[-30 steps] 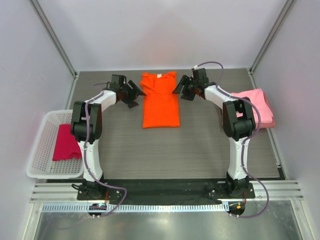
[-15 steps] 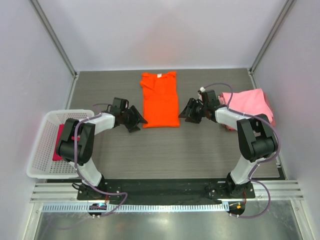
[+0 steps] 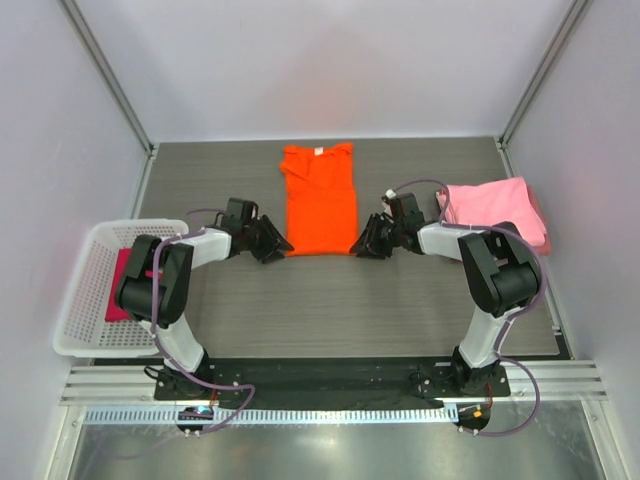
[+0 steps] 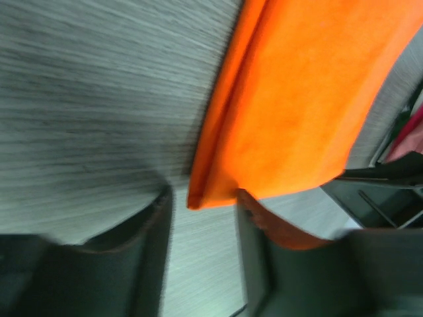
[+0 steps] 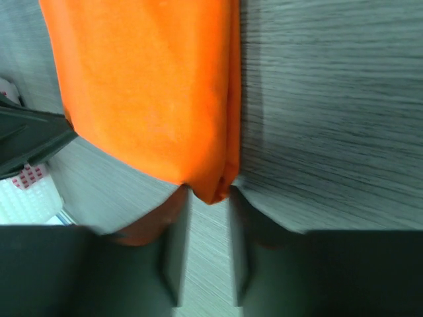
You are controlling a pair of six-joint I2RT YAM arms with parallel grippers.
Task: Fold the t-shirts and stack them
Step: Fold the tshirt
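Top view, orange t-shirt: I see it folded into a long strip, flat on the grey surface, collar at the far end.
Top view, left pincer: low at the orange t-shirt's near left corner.
Top view, right pincer: low at the orange t-shirt's near right corner, facing the left one.
Top view, pink t-shirts: folded, well right of the orange t-shirt.
Top view, crimson t-shirt: in the white basket, well left of the orange t-shirt.
Left wrist view, left pincer: I read it as parted, with the corner of the orange t-shirt between its fingers and a gap showing.
Right wrist view, right pincer: parted, with its fingers just beside the corner of the orange t-shirt on either side.
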